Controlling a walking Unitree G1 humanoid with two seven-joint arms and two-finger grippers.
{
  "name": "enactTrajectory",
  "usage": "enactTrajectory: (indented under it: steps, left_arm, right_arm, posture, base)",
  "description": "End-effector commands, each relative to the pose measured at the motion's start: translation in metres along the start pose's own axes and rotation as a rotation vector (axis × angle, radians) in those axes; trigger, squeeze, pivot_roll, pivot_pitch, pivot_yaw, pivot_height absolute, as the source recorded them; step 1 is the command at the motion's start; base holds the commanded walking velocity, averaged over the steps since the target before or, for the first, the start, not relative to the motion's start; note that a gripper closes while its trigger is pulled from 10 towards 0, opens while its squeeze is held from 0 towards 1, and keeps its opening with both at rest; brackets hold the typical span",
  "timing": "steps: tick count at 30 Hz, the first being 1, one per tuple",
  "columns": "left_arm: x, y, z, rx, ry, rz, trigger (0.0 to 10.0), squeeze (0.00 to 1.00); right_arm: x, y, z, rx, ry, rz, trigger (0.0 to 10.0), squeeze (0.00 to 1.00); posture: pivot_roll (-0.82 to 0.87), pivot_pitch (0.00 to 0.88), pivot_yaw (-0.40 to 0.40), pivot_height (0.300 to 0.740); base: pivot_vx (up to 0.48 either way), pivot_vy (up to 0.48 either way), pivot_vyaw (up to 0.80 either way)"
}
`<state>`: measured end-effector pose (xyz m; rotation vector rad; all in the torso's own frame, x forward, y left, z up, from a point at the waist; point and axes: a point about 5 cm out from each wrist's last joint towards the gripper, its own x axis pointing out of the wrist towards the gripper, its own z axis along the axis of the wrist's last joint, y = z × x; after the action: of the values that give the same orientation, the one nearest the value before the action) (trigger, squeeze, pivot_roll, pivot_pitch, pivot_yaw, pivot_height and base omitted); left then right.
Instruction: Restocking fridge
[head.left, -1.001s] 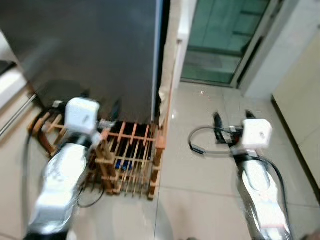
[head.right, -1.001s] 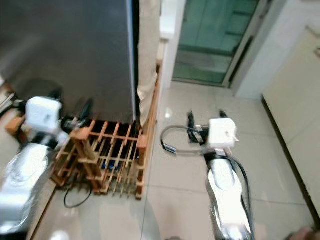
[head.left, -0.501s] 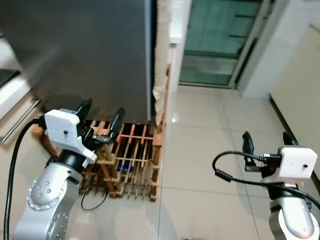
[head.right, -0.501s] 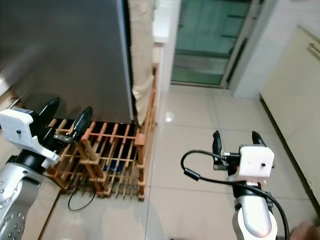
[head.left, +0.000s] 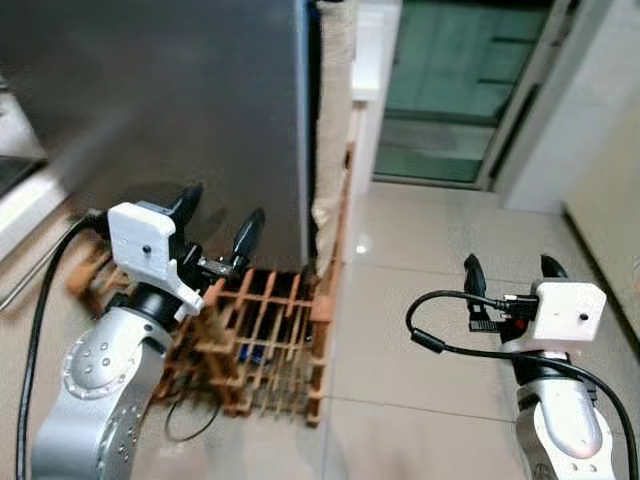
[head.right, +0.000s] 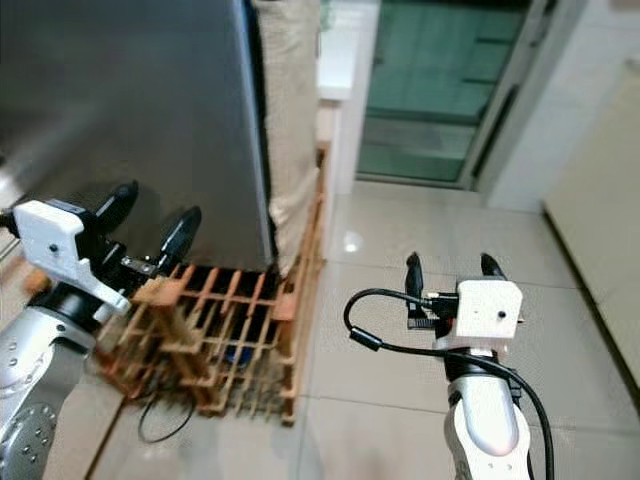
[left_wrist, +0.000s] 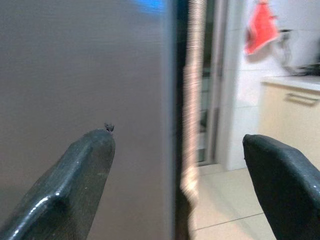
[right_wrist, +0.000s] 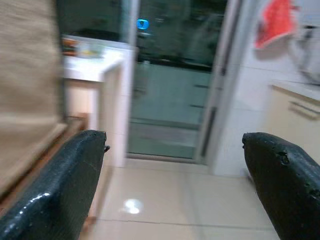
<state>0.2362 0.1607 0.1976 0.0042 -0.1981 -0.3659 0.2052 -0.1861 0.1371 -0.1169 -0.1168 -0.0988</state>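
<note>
While the silver left arm rises from the lower left with its elbow bent, its left pincer (head.left: 217, 221) is held up in front of the fridge (head.left: 170, 100), the two black fingers (head.left: 248, 235) spread well apart and pointing at the lower part of the grey door, not touching it. Below and just beside that pincer stands a wooden rack (head.left: 262, 335) of crossed slats on the floor, set against the foot of the fridge, with a black cable (head.left: 190, 425) looping out beneath it. The fridge itself is a tall, flat, dark grey slab with a brushed sheen, shut, its right edge running straight down the middle of the scene; a beige cloth (head.left: 328, 120) hangs along that edge. Further right, pale glossy floor tiles (head.left: 420, 260) lead to a green-tinted glass door (head.left: 455, 80). On the right, the right arm is raised over the tiles, well apart from the fridge, and its right pincer (head.left: 508, 272) points forward with fingers apart, holding nothing.
</note>
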Motion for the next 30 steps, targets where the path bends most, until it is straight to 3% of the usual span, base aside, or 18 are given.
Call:
enactTrajectory:
  steps: [1, 6, 12, 14, 19, 30]
  left_arm:
    - [0.003, -0.006, 0.001, -0.017, -0.009, -0.02, 10.0, 0.0]
    - [0.004, 0.004, 0.001, -0.001, -0.01, 0.008, 10.0, 0.0]
    - [0.02, 0.018, -0.003, 0.007, 0.036, -0.009, 10.0, 0.0]
    - [0.027, 0.023, -0.008, 0.075, 0.064, 0.037, 10.0, 0.0]
    - [0.023, 0.02, -0.006, -0.017, 0.018, 0.051, 10.0, 0.0]
    - [0.023, 0.003, -0.006, -0.04, -0.006, -0.008, 10.0, 0.0]
  right_arm:
    - [0.005, -0.002, -0.002, -0.018, 0.013, 0.004, 10.0, 0.0]
    - [0.018, 0.002, -0.001, -0.017, -0.008, 0.02, 10.0, 0.0]
    - [0.023, 0.004, -0.006, -0.007, 0.006, 0.033, 10.0, 0.0]
    - [0.028, 0.007, -0.007, -0.004, 0.004, 0.042, 10.0, 0.0]
    - [0.032, 0.006, -0.005, -0.009, -0.01, 0.039, 10.0, 0.0]
    - [0.032, 0.006, -0.01, -0.015, 0.004, 0.053, 10.0, 0.0]
  posture:
    - [-0.02, 0.0, 0.018, 0.74]
    - [-0.02, 0.0, 0.017, 0.74]
    - [-0.01, 0.0, 0.016, 0.74]
    - [-0.01, 0.0, 0.016, 0.74]
    - [-0.03, 0.0, 0.036, 0.74]
    - [-0.03, 0.0, 0.02, 0.74]
  base:
    - [0.461, 0.0, 0.0]
    - [0.096, 0.0, 0.0]
    - [0.0, 0.0, 0.0]
    - [0.0, 0.0, 0.0]
    - [0.0, -0.096, 0.0]
    - [0.0, -0.455, 0.0]
